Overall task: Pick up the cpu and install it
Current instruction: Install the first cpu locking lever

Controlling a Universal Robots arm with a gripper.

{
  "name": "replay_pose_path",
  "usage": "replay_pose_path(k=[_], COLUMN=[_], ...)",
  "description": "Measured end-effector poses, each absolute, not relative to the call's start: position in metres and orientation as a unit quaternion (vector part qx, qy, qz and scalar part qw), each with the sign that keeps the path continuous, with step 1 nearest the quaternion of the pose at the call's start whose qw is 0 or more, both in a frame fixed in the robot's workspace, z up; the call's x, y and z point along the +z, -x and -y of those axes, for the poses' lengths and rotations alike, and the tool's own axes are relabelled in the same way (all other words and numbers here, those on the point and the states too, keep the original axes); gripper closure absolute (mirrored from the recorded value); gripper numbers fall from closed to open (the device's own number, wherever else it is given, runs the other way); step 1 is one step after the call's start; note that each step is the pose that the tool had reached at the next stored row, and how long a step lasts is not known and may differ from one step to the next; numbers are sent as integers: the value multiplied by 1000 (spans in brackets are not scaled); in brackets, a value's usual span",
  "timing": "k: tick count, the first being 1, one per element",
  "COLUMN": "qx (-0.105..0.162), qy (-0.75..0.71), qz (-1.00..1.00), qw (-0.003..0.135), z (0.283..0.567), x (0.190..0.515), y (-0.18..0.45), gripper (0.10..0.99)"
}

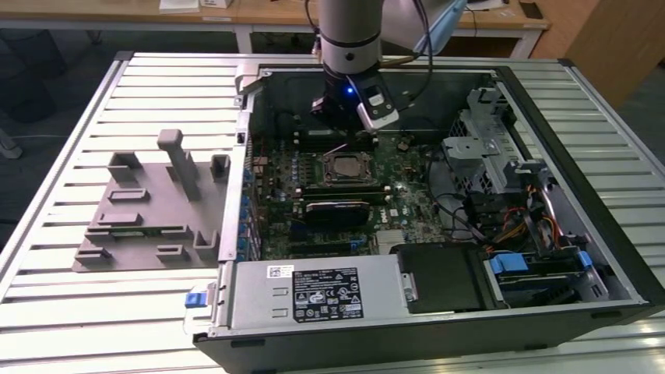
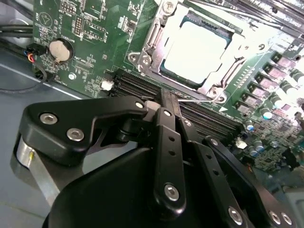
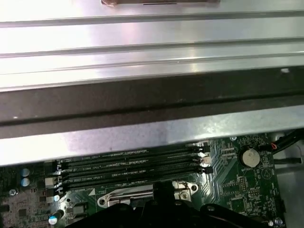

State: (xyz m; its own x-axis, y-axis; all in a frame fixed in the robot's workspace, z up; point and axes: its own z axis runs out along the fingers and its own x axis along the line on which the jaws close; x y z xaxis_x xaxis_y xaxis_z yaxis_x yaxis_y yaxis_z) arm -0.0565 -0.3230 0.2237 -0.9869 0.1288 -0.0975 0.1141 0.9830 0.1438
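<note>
Cpu (image 2: 195,53) (image 1: 342,167): silver-grey square, lying flat, seated inside motherboard socket frame.

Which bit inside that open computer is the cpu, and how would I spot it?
Start at the open computer case, then the green motherboard on its floor. Near the board's middle sits a metal socket frame; the cpu is the flat, pale silver square inside it, unlike the long black memory slots alongside.

Overall light: room lighting is falling evenly from above, fairly bright.
Glare: the cpu (image 2: 197,50) is washing out almost white; the slatted table (image 1: 62,140) is shining pale.
Shadow: the case interior (image 1: 291,93) is sitting dark.
Focus: the gripper (image 2: 166,102) linkage is showing sharp close up.
</note>
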Motion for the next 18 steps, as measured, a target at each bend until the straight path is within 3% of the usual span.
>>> replay_pose_path(k=[5, 18], qx=[68, 63], qy=[-66, -135], qz=[-993, -986], qw=[63, 69], z=[322, 319], x=[219, 209], y=[60, 62], gripper=[980, 980])
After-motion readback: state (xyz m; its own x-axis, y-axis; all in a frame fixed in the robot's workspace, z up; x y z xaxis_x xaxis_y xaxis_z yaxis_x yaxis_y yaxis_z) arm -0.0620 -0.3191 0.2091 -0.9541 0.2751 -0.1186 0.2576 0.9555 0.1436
